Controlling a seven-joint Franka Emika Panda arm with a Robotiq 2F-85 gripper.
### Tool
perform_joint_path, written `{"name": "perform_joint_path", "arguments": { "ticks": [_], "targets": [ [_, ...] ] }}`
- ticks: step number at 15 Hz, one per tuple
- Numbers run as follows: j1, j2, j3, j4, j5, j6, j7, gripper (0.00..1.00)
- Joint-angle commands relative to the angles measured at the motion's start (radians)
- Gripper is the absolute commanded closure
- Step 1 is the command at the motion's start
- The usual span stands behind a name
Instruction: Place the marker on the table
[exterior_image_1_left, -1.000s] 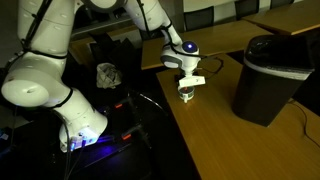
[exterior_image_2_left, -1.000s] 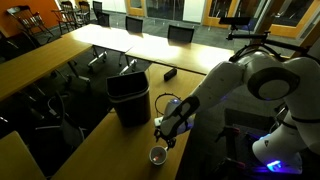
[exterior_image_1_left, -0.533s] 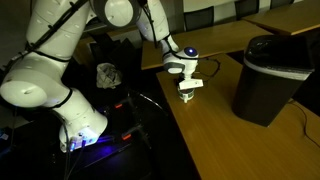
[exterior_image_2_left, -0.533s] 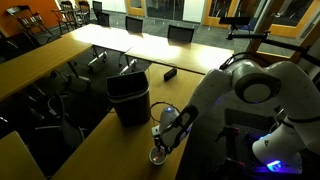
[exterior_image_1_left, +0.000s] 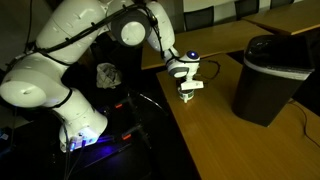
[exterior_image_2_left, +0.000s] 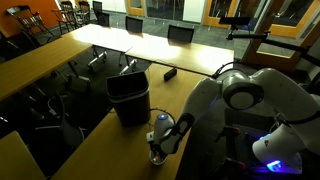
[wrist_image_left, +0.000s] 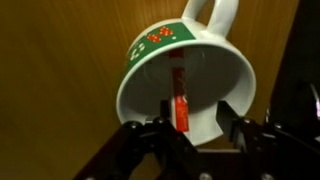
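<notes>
Wrist view alone shows the marker inside the cup, between the spread fingers of the gripper. In both exterior views it is hidden above the table.

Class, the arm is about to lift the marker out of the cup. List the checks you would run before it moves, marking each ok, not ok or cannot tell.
1. Marker in sight: ok, it stands inside the cup.
2. Gripper lined up: ok, the wrist view shows the marker between the fingers.
3. Fingers open: ok, a gap shows beside the marker.
4. Fingers touching the cup wall: cannot tell.
5. Black bin apart from the cup: ok.
6. Marker on the table: not ok, not yet done.
</notes>
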Motion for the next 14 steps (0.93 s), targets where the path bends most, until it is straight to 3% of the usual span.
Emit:
{"name": "perform_joint_path", "arguments": {
  "ticks": [1,4,14],
  "targets": [
    [-0.02,0.063,0.029,0.071,-0.083,-0.001,0.096,0.71],
    [-0.035,0.082,0.044,0.089,-0.135,0.005,0.129,0.99],
    [-0.173,-0.037,0.154,-0.01,-0.158,-0.019,0.138,0.95]
  ]
}}
